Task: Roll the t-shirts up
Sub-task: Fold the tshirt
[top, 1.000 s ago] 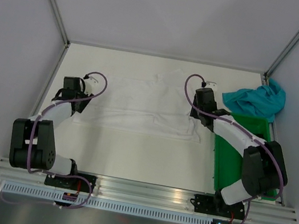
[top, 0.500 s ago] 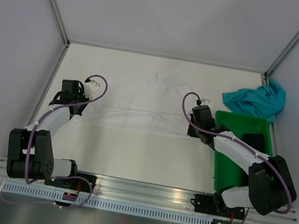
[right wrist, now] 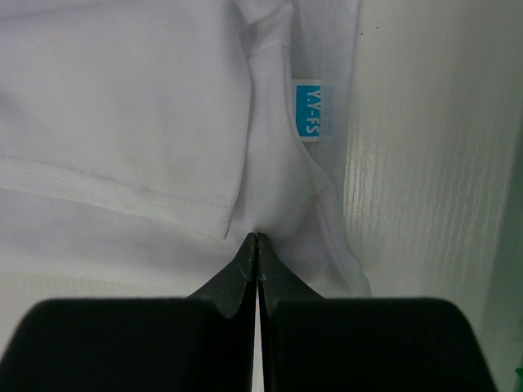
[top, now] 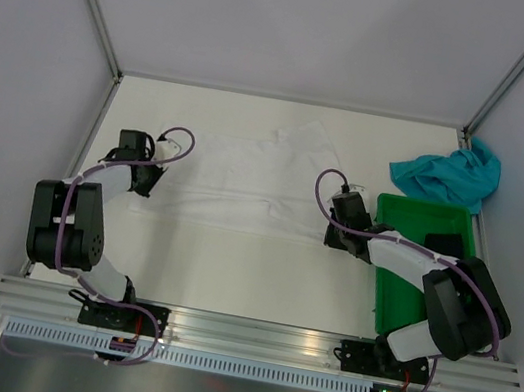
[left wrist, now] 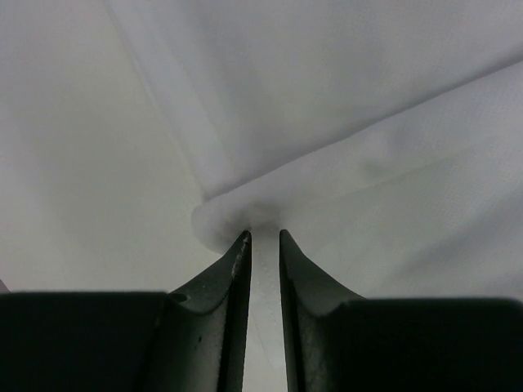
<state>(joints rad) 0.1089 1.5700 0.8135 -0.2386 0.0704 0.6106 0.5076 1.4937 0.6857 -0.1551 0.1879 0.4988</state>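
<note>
Across the middle of the tabletop (top: 228, 271) a white t-shirt (top: 245, 178) is spread flat, its length running from left to right, with a loose fold drawn along its near edge. At the left end of that edge the left gripper (left wrist: 263, 237) is set low against the cloth. Its fingers (left wrist: 233, 278) are drawn nearly together, with only a narrow gap left between them, and a rounded, doubled fold of the white cloth is pinched at their tips. At the right end of the near edge the right gripper (right wrist: 257, 238) is lowered onto the shirt, just beside the green plastic bin (top: 388, 300). Its fingers are pressed fully together, and the creases of the cloth are gathered into their tips, so the hem is gripped there. A small blue sewn-in label (right wrist: 308, 112) is seen on the cloth beyond them. A teal-blue t-shirt (top: 448, 176) is left crumpled in the far right corner, at the far end of the bin, well apart from both grippers.
</note>
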